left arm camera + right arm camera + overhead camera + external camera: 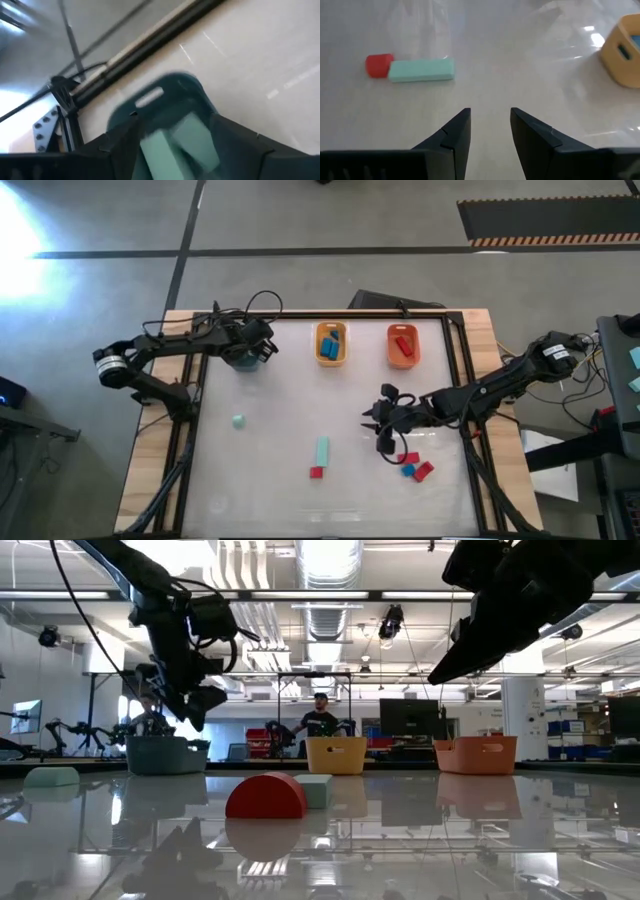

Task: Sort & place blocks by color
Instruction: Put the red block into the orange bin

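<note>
The left gripper (262, 348) hung over the dark teal tray (243, 361) at far left, jaws spread and empty above the mint blocks in it. A mint cube (238, 421) lay alone; a mint bar (322, 450) touched a red block (316, 472). The right gripper (381, 420), jaws parted and empty, hovered beside red and blue blocks (415, 467).

No legible text or labels.

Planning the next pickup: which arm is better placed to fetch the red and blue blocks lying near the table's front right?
Right. The right gripper hangs open beside that cluster, while the left gripper is over the dark teal tray.
</note>
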